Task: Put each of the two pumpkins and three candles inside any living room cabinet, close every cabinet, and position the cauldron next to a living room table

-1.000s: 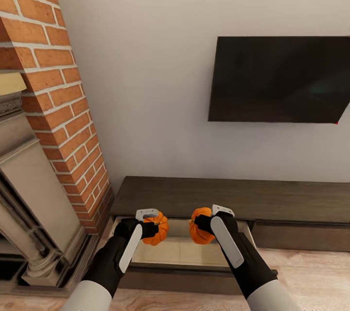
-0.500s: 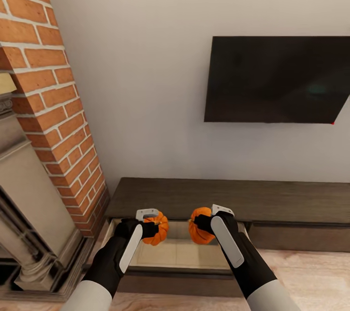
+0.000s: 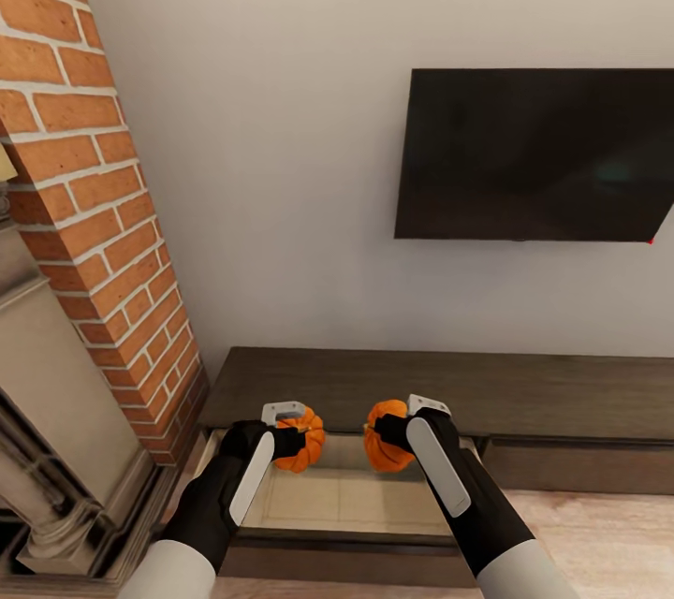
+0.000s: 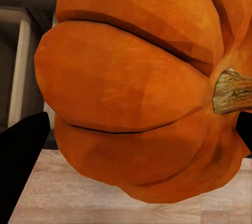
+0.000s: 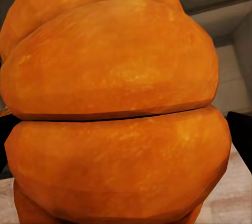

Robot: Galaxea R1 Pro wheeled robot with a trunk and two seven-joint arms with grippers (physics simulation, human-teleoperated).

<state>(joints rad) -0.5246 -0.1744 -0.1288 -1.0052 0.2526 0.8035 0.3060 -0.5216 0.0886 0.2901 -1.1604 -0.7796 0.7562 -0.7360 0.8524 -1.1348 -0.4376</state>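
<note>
– What is the left claw (image 3: 292, 435) doing?
– It is squeezed tight on a pumpkin (image 3: 301, 440). Up close, the orange pumpkin (image 4: 142, 92) shows its brown stem (image 4: 231, 91), with one black finger (image 4: 21, 155) at its side.
– And the right claw (image 3: 401, 430)?
– It grips the other pumpkin (image 3: 386, 436), which looks big and orange up close (image 5: 115, 113).
– Where are the pumpkins?
– Both are held up over the open drawer (image 3: 346, 498) of the dark brown cabinet (image 3: 449, 388). The drawer is pale inside. A black TV (image 3: 534, 154) hangs on the wall, and a brick chimney (image 3: 94, 225) stands to the left.
</note>
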